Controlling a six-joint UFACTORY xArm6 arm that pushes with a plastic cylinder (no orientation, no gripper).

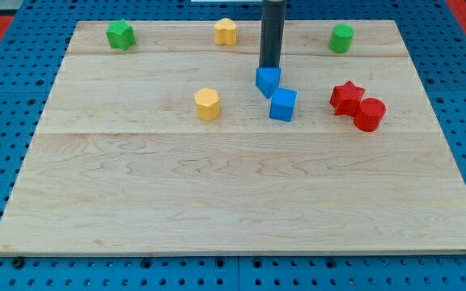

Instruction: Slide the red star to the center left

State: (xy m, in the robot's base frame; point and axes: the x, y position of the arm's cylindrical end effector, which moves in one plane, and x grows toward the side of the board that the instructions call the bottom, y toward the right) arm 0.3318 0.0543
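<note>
While down at the upper-middle of the pale, grained wooden desk (136, 202), my tip (269, 66) on the straight dark matte rod sits at the top edge of the upper blue angular block (268, 81), touching or just shy of it; cannot tell which. No gripper on this rig, so no open/closed state to report, just the rod end.

Second blue cube-like block (283, 104) just below-right of the first, corners near or touching.

Red star-shaped block (347, 97) over toward the view's right, mid-height in the upper half, well apart from the tip. Butted against the red round cylinder block (370, 114) at its lower right.

Yellow faceted, roughly hexagonal block (207, 103) left of the blue pair, apart from them. Second yellow lobed block (226, 31) near the top edge, left of the rod.

Green lobed, star-like block (120, 35) at top left; green rounded cylinder-like block (341, 38) at top right.

All blocks smooth, solid-colour, slightly glossy. Desk made of planks with visible seams, resting on a blue perforated base (6, 97).
</note>
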